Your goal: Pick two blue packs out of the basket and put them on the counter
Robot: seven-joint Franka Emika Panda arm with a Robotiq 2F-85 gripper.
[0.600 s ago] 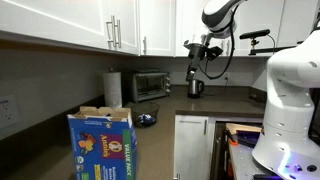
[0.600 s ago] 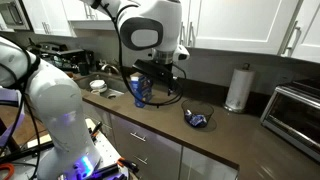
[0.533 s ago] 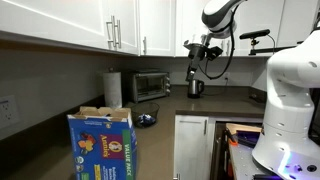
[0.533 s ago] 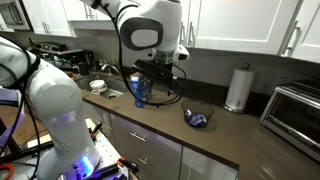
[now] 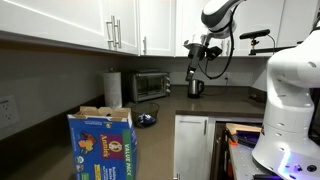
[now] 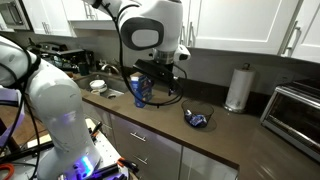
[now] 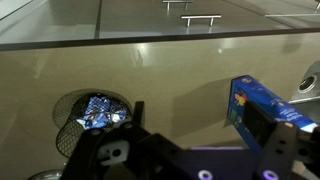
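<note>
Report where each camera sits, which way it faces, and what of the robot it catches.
Exterior view: sits at the counter end behind the blue carton and faces along it to the toaster oven; shows the raised arm.
Exterior view: sits off the counter's front and faces across it to the basket; the gripper hangs mid-frame.
Wrist view: looks past the gripper onto the basket, blue packs and carton.
Shared: all three show the basket.

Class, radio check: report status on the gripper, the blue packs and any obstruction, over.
Gripper raised, jaws apart, empty. Blue packs in the basket, untouched. Nothing seen blocking the descent.
</note>
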